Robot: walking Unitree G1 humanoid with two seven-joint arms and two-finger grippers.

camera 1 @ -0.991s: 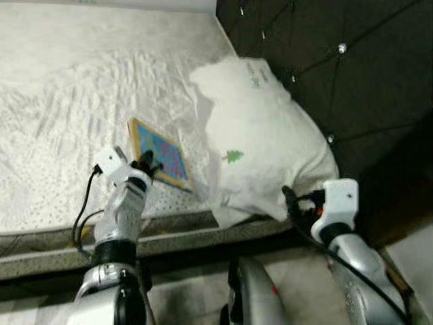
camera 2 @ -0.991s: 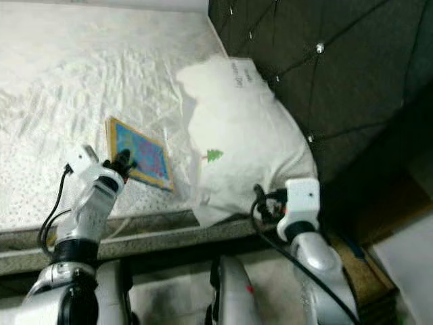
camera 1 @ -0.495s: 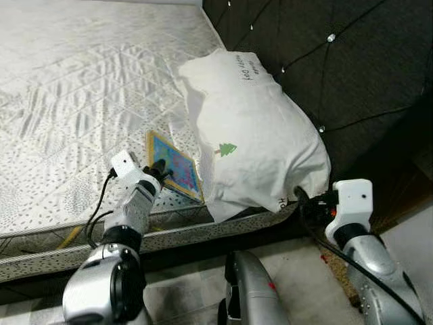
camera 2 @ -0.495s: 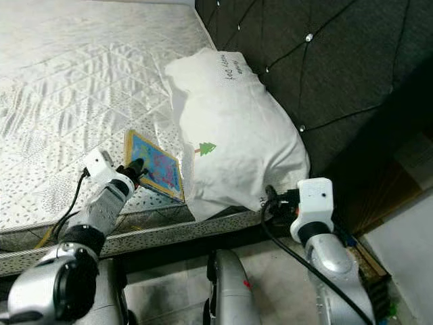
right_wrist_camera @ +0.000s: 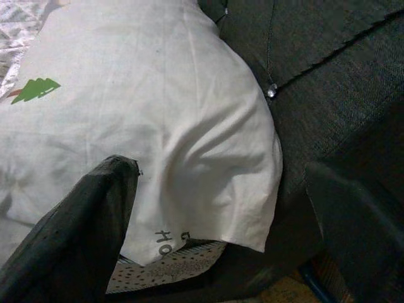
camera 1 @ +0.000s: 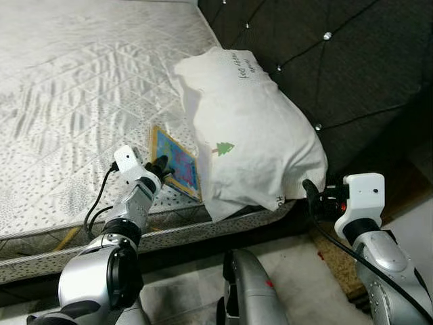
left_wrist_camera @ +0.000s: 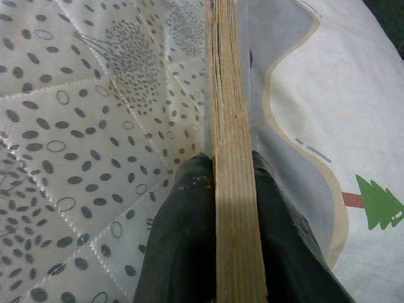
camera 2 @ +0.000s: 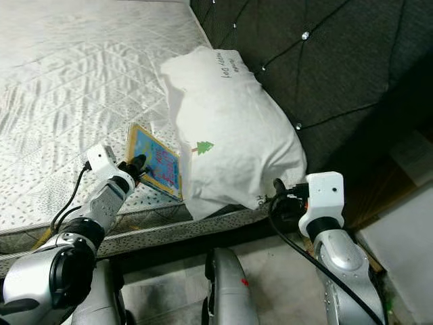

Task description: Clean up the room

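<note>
White quilted mattress [camera 1: 74, 88] spreads across the head view, a white pillow [camera 1: 250, 145] propped at the dark tufted headboard [camera 1: 352, 68]. A blue picture book [camera 1: 174, 162] with a yellow border is held up on its edge near the bed's edge, just beside the pillow. The left gripper [camera 1: 161, 167] sits at the book's near edge; the right gripper [camera 1: 312, 196] waits by the pillow's lower corner.

In the left wrist view the two black fingers [left_wrist_camera: 183, 252] are pinched on the book's worn edge [left_wrist_camera: 230, 158].

In the right wrist view the fingers [right_wrist_camera: 82, 233] stand wide apart, holding nothing, the pillow between them.

The tidying looks barely begun: the book is gripped and held up on its edge, but it has yet to be put away.
</note>
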